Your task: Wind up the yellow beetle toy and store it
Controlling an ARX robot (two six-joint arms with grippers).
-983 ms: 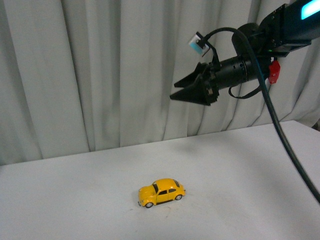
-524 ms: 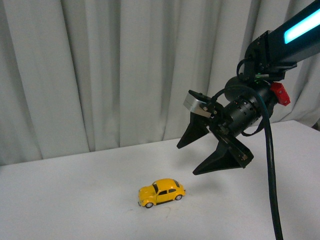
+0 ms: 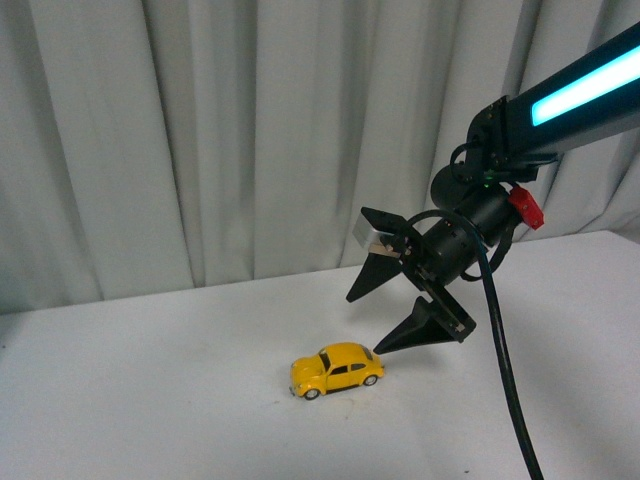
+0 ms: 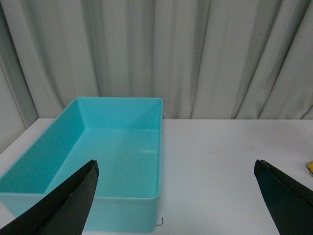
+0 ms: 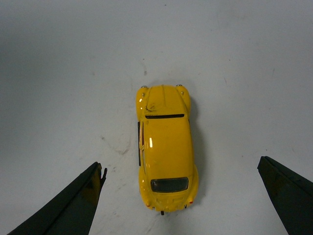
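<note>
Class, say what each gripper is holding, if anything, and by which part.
Nothing is held. The right gripper hangs open over the yellow beetle toy without touching it; the left gripper is open and empty.

A white table (image 3: 140,390) stands before a pale pleated curtain (image 3: 200,140). An open turquoise bin (image 4: 122,213) rests on the table, near the curtain.

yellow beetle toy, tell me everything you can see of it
The yellow beetle toy is a small glossy rounded car with dark windows, black wheels and silver hubs. It stands upright on its wheels on the white table, nose toward the robot's left. Nothing touches it; the open right gripper hangs close over its rear end, one finger to each side.
</note>
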